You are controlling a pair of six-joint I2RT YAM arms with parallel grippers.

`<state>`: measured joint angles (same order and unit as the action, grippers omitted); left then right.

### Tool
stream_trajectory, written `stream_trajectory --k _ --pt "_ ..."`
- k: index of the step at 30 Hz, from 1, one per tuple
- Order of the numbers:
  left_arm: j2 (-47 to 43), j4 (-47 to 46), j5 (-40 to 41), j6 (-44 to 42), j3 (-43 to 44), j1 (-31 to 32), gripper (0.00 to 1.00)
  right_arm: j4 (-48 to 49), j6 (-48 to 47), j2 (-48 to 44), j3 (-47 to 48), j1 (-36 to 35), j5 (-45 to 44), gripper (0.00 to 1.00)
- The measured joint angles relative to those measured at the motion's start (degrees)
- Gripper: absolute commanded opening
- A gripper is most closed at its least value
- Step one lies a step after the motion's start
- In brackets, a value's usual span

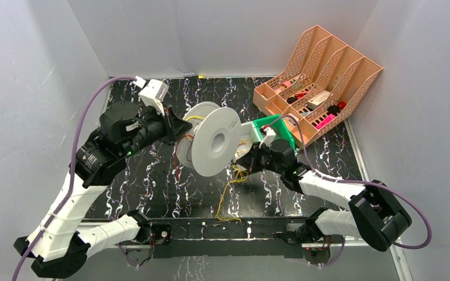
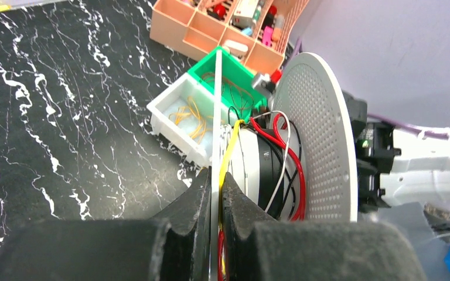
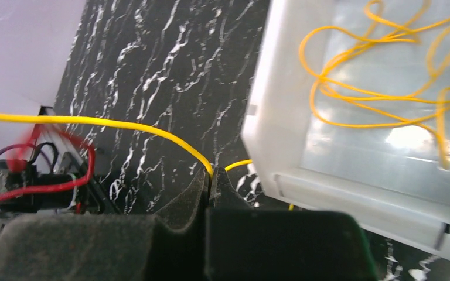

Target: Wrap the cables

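A white round spool [image 1: 214,140] is held on edge above the table's middle. My left gripper [image 1: 183,130] is shut on its thin left flange [image 2: 217,105], and a yellow cable [image 2: 229,152] runs between that flange and one finger. Red, white and black wires lie round the hub [image 2: 281,158]. My right gripper [image 1: 241,161], just right of the spool and below it, is shut on a yellow cable [image 3: 123,124] that stretches towards the spool. The cable's slack [image 1: 229,196] hangs down to the table's front. The pinch shows in the right wrist view [image 3: 211,174].
A white bin [image 3: 263,117] holds several loose yellow cables [image 3: 381,88]. A green bin [image 1: 281,132] stands beside it. An orange file rack [image 1: 322,76] with small items stands at the back right. Grey walls close in three sides.
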<state>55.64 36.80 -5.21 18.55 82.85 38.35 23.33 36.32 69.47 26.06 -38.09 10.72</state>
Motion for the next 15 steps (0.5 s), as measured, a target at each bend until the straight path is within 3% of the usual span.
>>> stream_trajectory --k 15 --pt "-3.3 -7.9 8.3 6.2 -1.7 0.0 0.00 15.3 6.4 2.9 -1.6 -9.2 2.1 0.03"
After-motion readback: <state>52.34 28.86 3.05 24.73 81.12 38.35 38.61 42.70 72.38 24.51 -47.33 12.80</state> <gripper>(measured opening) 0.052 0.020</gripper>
